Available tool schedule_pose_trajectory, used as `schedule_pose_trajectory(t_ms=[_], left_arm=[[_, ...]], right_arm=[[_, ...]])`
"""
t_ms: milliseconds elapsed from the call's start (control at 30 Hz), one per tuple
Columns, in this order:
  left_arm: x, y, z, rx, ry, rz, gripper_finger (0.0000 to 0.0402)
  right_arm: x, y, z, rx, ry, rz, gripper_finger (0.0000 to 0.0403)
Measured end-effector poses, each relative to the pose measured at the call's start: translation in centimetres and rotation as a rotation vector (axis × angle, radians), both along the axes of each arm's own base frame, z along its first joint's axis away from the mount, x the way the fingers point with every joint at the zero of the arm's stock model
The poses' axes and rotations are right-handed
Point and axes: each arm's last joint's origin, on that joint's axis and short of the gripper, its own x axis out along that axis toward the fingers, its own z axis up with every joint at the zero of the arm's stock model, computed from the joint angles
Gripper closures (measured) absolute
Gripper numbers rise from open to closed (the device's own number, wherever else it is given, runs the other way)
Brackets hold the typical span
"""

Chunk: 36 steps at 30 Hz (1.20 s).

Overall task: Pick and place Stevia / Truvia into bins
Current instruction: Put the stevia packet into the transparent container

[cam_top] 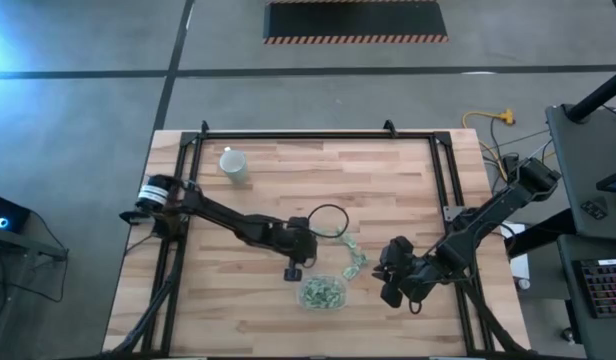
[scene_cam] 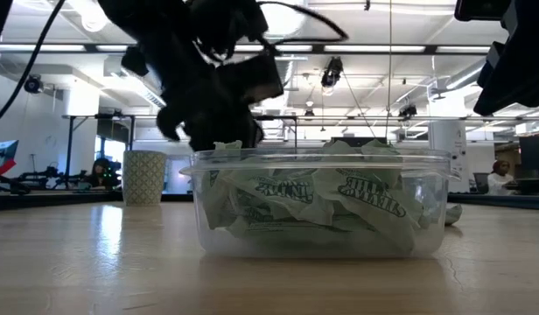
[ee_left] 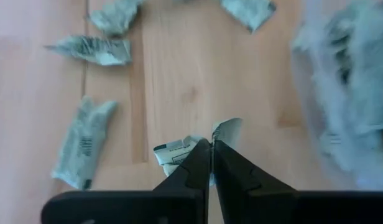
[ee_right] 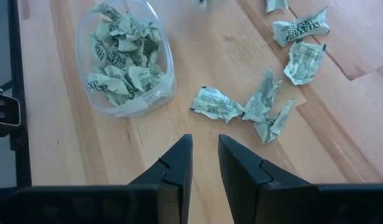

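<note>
Table: a pale wooden top (cam_top: 288,180) in a black frame, seen from straight above.

Bin: a shallow clear plastic container (cam_top: 322,292) near the table's 6 o'clock edge, resting flat. In the low view its clear wall (scene_cam: 322,245) shows crumpled green-and-white sachets piled up to the rim.

Sachets in bin: a heap of crumpled packets (ee_right: 120,59) fills most of the container; printed green lettering shows on several.

Loose sachets: a short trail (cam_top: 356,258) lies on the wood at about 1 o'clock from the bin, between the two grippers. The right wrist view shows a cluster of three (ee_right: 253,106) lying close together, with more (ee_right: 300,28) farther on, all apart from the bin.

Left gripper: it (cam_top: 292,272) is at about 10 o'clock from the bin, just beside it, pointing down at the table. In its own wrist view the fingers (ee_left: 198,171) are pressed together, pinching a crumpled white-and-green sachet (ee_left: 179,152) whose ends stick out on either side of the tips. The low view shows it as a dark mass (scene_cam: 213,87) above and behind the bin's rim.

Right gripper: it (cam_top: 390,292) hangs at about 3 o'clock from the bin, apart from it. Its fingers (ee_right: 173,168) stand slightly apart with bare wood in the gap, holding nothing.

Cup: a white patterned cup (cam_top: 233,164) stands near the table's 11 o'clock corner, well apart from the work; upright in the low view (scene_cam: 144,178).

Cable: a black loop (cam_top: 328,222) hangs from the left gripper above the wood at 12 o'clock from the bin.
</note>
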Motion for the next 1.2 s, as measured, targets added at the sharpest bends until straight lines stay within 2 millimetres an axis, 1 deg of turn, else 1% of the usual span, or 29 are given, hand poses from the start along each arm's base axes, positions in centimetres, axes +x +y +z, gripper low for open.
schedule_pose_trajectory(t_ms=[167,333,433,567,700,833,1067,1200], left_arm=[[-0.5,0.1,2.5,-0.015,-0.066,0.003,0.0401],[-1.4,0.0,5.8,-0.119,-0.158,0.024,0.0401],[-1.8,-0.7,7.2,-0.182,-0.210,0.020,0.0401],[-1.9,-2.2,8.4,-0.248,-0.297,-0.011,0.0401],[-2.0,-4.2,8.5,-0.290,-0.330,-0.051,0.0401],[-2.2,-5.6,7.8,-0.320,-0.297,-0.068,0.0401],[-2.1,-6.9,5.7,-0.346,-0.220,-0.050,0.0402],[-2.0,-7.1,5.0,-0.369,-0.191,-0.023,0.0402]], right_arm=[[0.0,0.0,0.0,-0.008,0.001,0.008,0.0335],[0.0,0.0,0.0,-0.027,0.003,0.025,0.0330],[0.0,-0.1,0.0,-0.056,-0.010,0.018,0.0330],[0.0,-0.2,0.1,-0.103,-0.035,0.006,0.0336],[0.1,-0.3,0.1,-0.142,-0.048,0.011,0.0339],[0.1,-0.4,0.1,-0.179,-0.062,0.008,0.0339],[0.1,-0.5,0.1,-0.220,-0.079,0.000,0.0339],[0.1,-0.5,0.1,-0.220,-0.079,-0.001,0.0339]])
